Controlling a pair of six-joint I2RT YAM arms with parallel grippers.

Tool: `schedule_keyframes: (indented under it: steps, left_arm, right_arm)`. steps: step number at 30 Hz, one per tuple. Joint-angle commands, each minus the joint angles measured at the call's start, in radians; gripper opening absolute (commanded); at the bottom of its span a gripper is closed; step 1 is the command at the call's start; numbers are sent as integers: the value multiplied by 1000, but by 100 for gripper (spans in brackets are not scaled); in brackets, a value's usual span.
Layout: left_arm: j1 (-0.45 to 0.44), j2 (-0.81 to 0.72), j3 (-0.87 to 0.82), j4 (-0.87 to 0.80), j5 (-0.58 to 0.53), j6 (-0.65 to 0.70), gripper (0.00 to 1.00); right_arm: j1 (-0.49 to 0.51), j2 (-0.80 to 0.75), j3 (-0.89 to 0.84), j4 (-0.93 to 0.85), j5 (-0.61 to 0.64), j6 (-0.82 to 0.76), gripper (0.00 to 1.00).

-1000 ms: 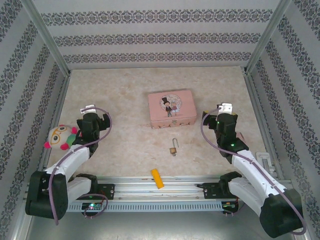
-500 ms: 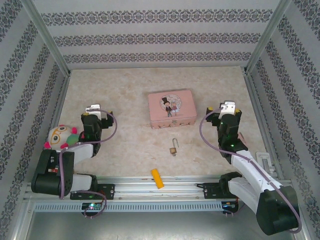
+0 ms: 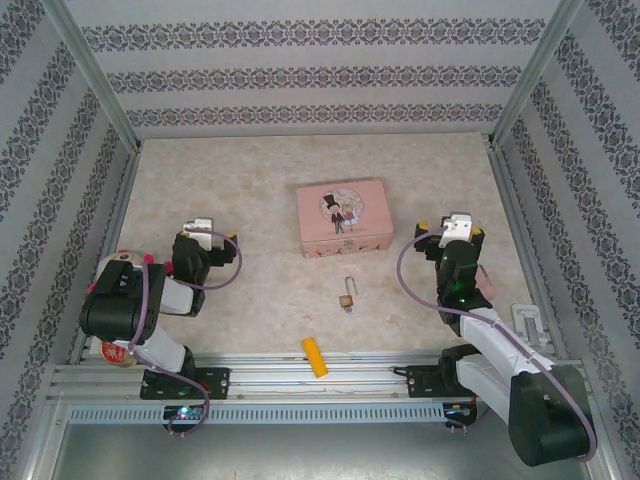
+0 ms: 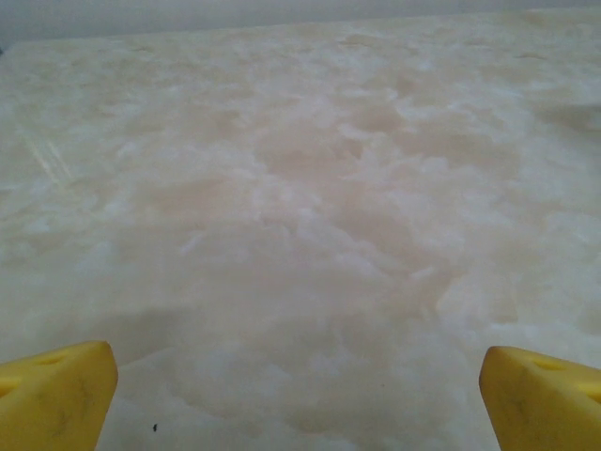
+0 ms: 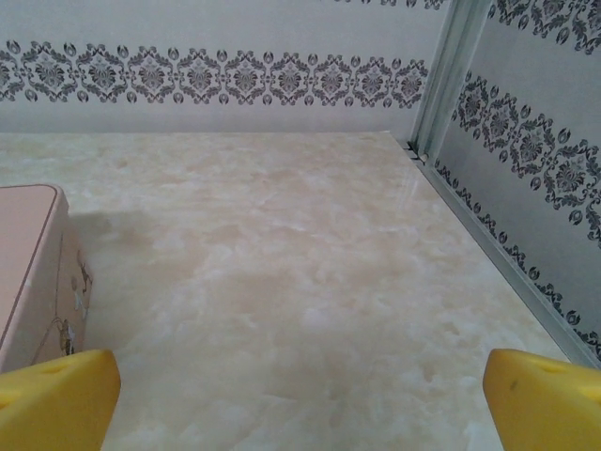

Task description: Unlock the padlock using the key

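Lying on the marbled cream desk (image 3: 250,190), the padlock (image 3: 346,298) is a tiny brass-gold block with a thin silver U-shaped shackle pointing toward the pink tin (image 3: 344,219); it sits just in front of that tin, between it and the yellow rectangular block (image 3: 315,357) near the metal rail (image 3: 330,375) at the desk's near edge, and well apart from both arms. From the top view it is too small to tell whether the shackle is latched. The tin is a flat, rounded-corner box with an illustrated lid of cartoon figures. A round plush toy (image 3: 112,266) with pink nubs lies at the left, mostly hidden behind the folded left arm. The left wrist view adds only close detail of the glossy, cloudy stone-pattern surface, with the left gripper (image 4: 300,399) spread wide, its yellow fingertips (image 4: 56,395) at the bottom corners, holding nothing. The right wrist view shows the right gripper (image 5: 300,399) equally wide and empty, the tin's pale pink side at the left edge, the damask-banded wallpaper (image 5: 235,75) and an aluminium corner post (image 5: 441,75)
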Motion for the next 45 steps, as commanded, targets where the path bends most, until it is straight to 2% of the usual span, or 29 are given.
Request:
schedule_keyframes:
  steps: [1, 7, 13, 21, 26, 32, 38, 42, 43, 45]
  left_arm:
    - [54, -7, 78, -66, 202, 16, 99]
    - [79, 2, 79, -51, 236, -2, 99]
    - [77, -2, 73, -49, 105, -43, 99]
    - [77, -2, 73, -46, 102, -46, 99]
    - [77, -2, 71, -46, 103, -46, 99]
    - [77, -2, 74, -49, 107, -42, 99]
    - [78, -1, 75, -51, 111, -40, 99]
    - [77, -2, 75, -52, 112, -41, 99]
    - [77, -2, 75, -51, 112, -39, 99]
    - [77, -2, 75, -52, 112, -39, 99]
  right_arm:
    - [-35, 12, -37, 116, -49, -13, 98]
    - [-84, 88, -77, 247, -109, -20, 98]
    - [-128, 223, -96, 410, -159, -11, 98]
    - [-142, 315, -82, 495, -243, 35, 98]
    - [-141, 453, -61, 604, -308, 33, 98]
    - [-142, 617, -24, 716, -288, 48, 98]
    - [-151, 594, 48, 548, -237, 81, 98]
    - [-153, 589, 121, 403, -337, 49, 98]
    - [-153, 592, 142, 395, -383, 35, 98]
    - [-155, 592, 141, 397, -391, 33, 98]
